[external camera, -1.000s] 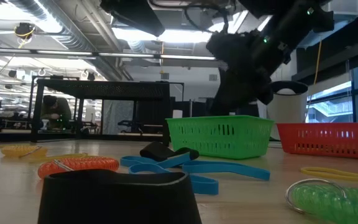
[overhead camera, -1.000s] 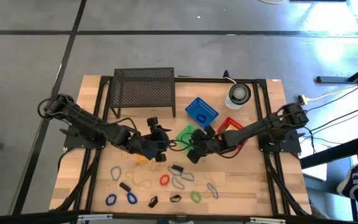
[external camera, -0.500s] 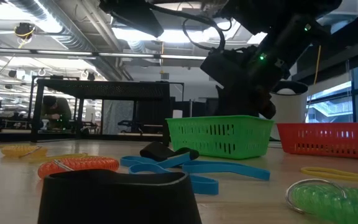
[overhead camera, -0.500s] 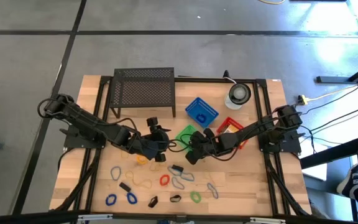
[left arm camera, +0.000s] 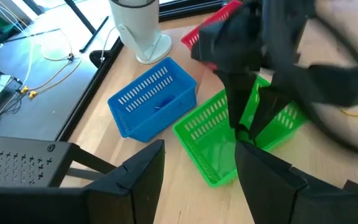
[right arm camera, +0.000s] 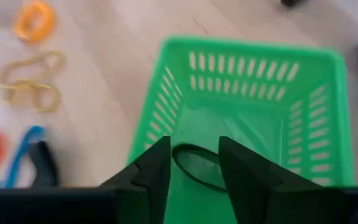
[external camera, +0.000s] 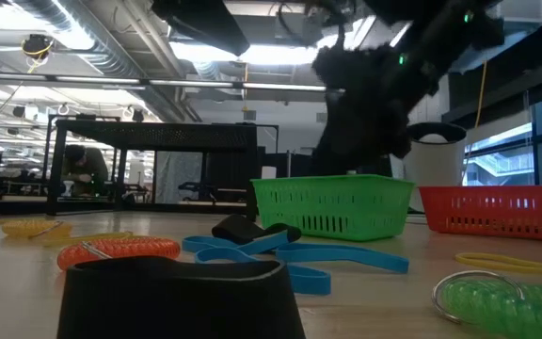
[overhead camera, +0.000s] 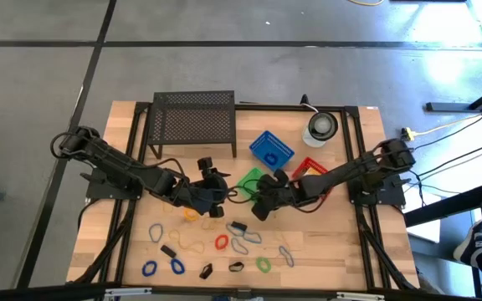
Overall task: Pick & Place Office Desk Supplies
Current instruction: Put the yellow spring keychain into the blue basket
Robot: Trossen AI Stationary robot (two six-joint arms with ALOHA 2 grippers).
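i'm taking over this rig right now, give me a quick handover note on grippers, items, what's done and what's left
Right gripper: over the green basket, fingers apart, a thin black loop between them above the basket floor; whether it is free yet cannot be told.
Left gripper: open, empty, waiting just left of the green basket.
Blue basket holds one blue item; red basket is under the right arm, contents hidden.
Left: loops and black clips on the front of the table, to sort.
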